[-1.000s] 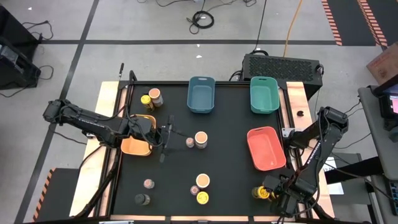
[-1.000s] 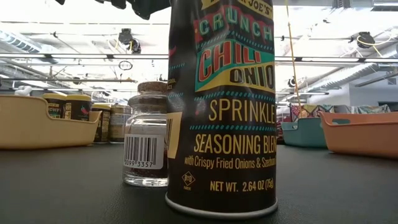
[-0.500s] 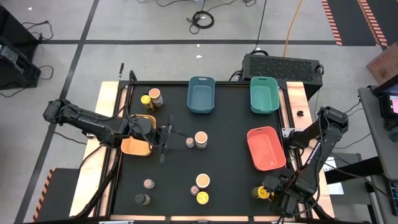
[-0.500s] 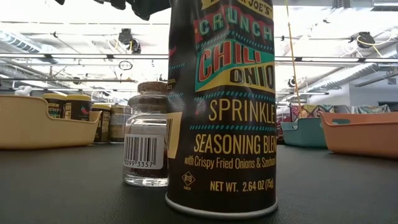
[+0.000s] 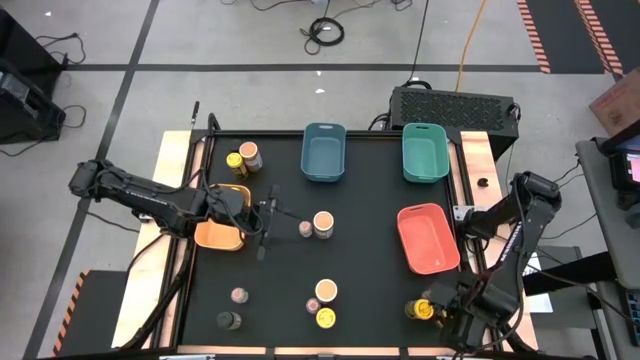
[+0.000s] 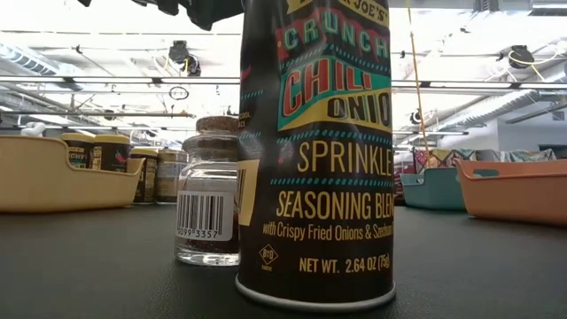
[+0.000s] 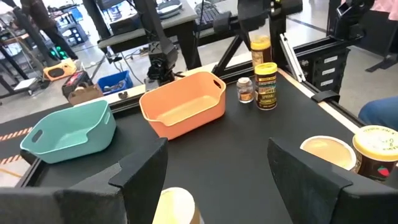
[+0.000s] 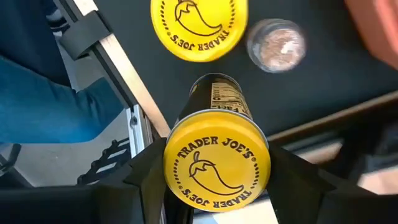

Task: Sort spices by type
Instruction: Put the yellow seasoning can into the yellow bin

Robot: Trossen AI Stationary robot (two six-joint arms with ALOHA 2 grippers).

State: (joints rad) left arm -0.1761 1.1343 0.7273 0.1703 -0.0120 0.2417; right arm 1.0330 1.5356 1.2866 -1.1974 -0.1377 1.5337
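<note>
The right gripper sits at the near right corner of the table, just front of the red bin. Its two dark fingers stand on either side of a yellow-lidded Trader Joe's jar, seen lid-on in the right wrist view. The jar's long axis runs straight away from the wrist camera, between the fingers. Whether the pads press on the jar or only flank it cannot be told.

A second yellow-lidded jar and a tiny pinkish-topped jar stand beyond the first.

The left gripper hovers between the orange bin and a wider tan-topped jar, with a small pinkish-topped jar just beside that one. Its fingers are spread wide and hold nothing.

Judgement: the right arm is by far the nearer to the yellow-lidded jar, which already lies inside its jaws. The coming move likely turns on lifting along the jar's own axis. More jars wait behind the orange bin, near the blue bin; the teal bin stands behind the red bin.
</note>
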